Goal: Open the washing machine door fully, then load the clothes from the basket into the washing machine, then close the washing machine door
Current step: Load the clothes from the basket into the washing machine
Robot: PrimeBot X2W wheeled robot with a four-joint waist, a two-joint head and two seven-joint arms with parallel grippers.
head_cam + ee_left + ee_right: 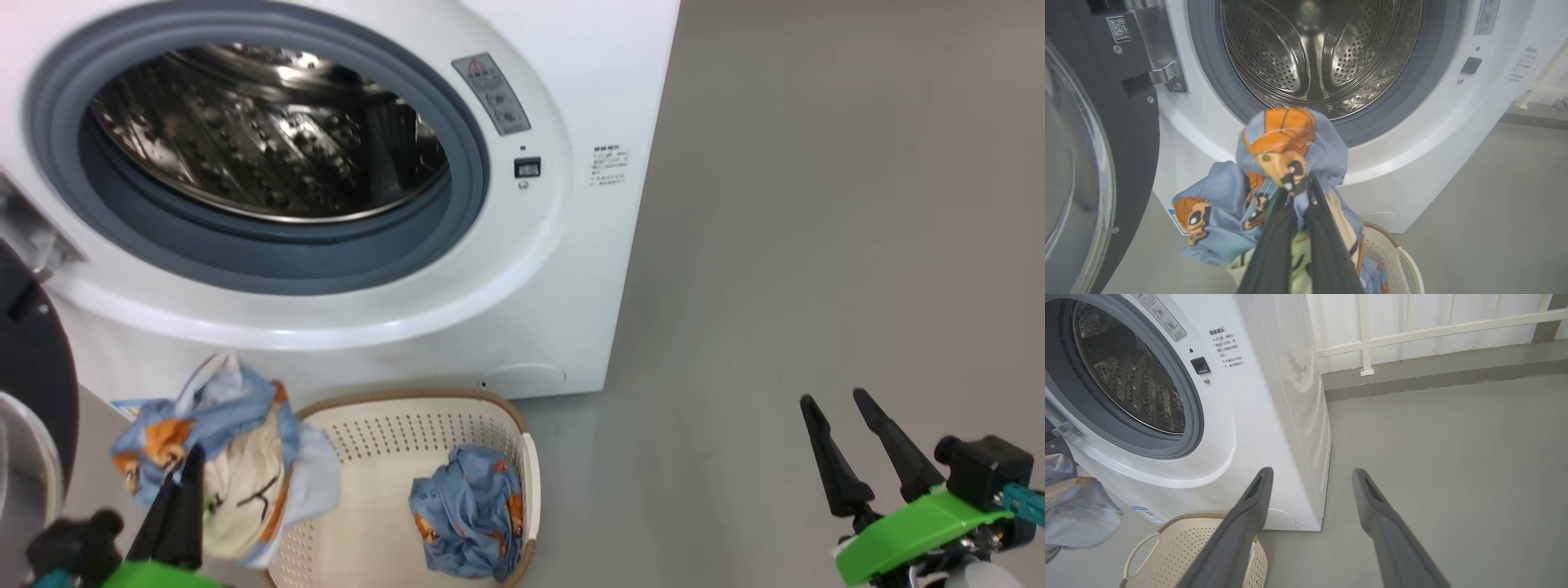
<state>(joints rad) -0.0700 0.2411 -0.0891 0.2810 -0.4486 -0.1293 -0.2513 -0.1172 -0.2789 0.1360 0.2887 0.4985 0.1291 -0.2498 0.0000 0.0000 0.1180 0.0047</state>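
Currently, we find the washing machine door (1133, 134) swung open at the left of the washing machine (571, 269). It is a glossy black ring around a clear bulging porthole, hung on a metal hinge bracket (1163, 73). The opening exposes the grey-blue gasket (269, 257) and the perforated steel drum (269, 131).

We note two items of clothing:

- The first garment (220, 433) is light blue with orange-brown bear figures and a cream panel carrying black strokes. It hangs bunched from the left gripper (1296, 192), whose two dark fingers are pressed together on the fabric. It is raised over the left rim of the basket (408, 396), in front of the machine's lower front panel and below the drum opening.
- The second garment (469, 523), of the same blue bear print, lies crumpled inside the basket, against its right wall.

The basket is cream-white perforated plastic with a brown woven-look rim. It stands on the grey floor (816, 204) just in front of the machine.

The right gripper (834, 398) hovers over bare floor to the right of the basket. Its fingers are spread apart and hold nothing.
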